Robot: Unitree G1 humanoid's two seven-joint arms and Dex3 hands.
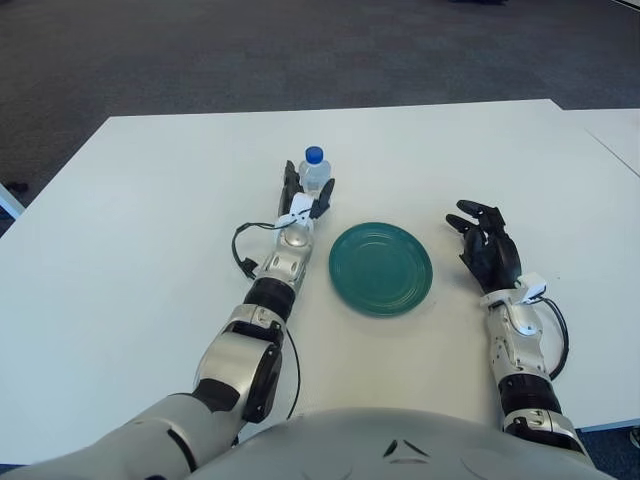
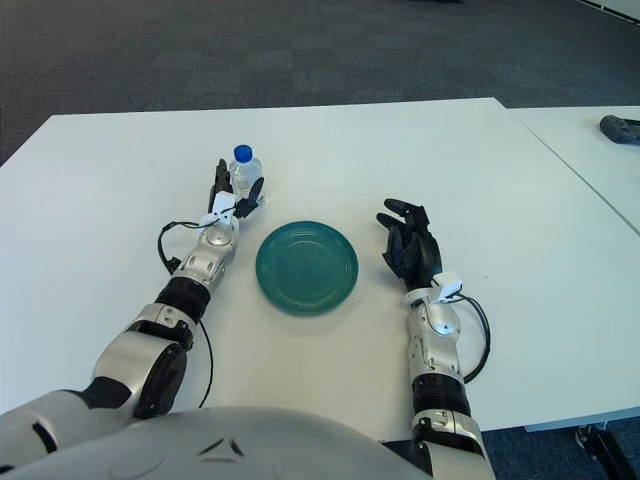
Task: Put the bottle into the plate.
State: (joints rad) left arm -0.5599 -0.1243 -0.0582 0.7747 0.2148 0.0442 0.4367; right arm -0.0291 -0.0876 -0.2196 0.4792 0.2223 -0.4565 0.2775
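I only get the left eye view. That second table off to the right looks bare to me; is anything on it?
Observer: Yes. The right eye view shows a dark object on that neighbouring table, at the picture's edge; I cannot tell what it is.
Visitor: I see the left hand at the bottle, and the right hand to the right of the plate. Anything else?
Observer: A pale strip beyond the carpet, in the far right corner.
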